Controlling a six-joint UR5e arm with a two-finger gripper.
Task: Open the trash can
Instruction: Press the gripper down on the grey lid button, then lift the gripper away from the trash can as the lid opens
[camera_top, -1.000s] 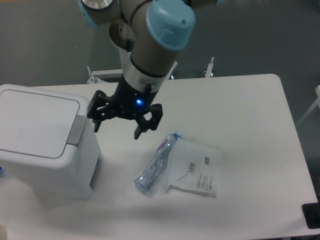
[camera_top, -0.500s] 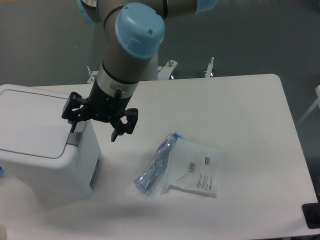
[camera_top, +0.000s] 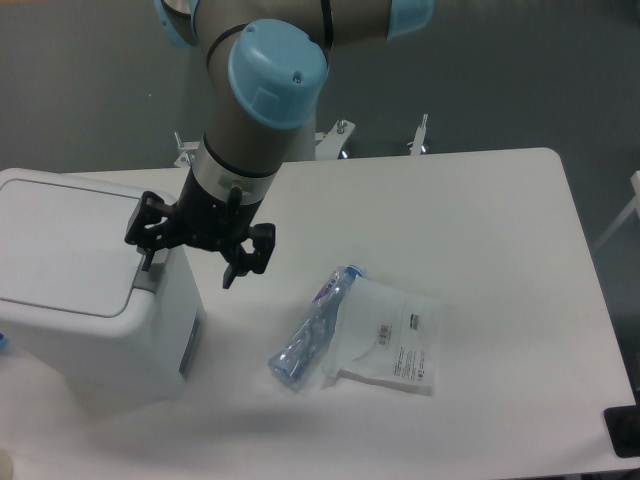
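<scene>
The trash can (camera_top: 80, 300) is a large white boxy bin at the left of the table, its flat lid down. Its grey push tab (camera_top: 150, 279) sits at the lid's right rim, mostly covered. My gripper (camera_top: 190, 262) hangs over that right rim, open, with nothing held. One fingertip (camera_top: 148, 258) is right over the tab and the other fingertip (camera_top: 232, 274) hangs past the bin's side above the table. I cannot tell whether the finger touches the tab.
A crushed clear plastic bottle (camera_top: 312, 330) lies on the table right of the bin. A white paper packet (camera_top: 395, 338) lies against it. A dark object (camera_top: 625, 430) shows at the lower right corner.
The gripper swung left from above the table to the bin's right rim, then dropped slightly. The lid stays down. Bottle and packet have not moved.
</scene>
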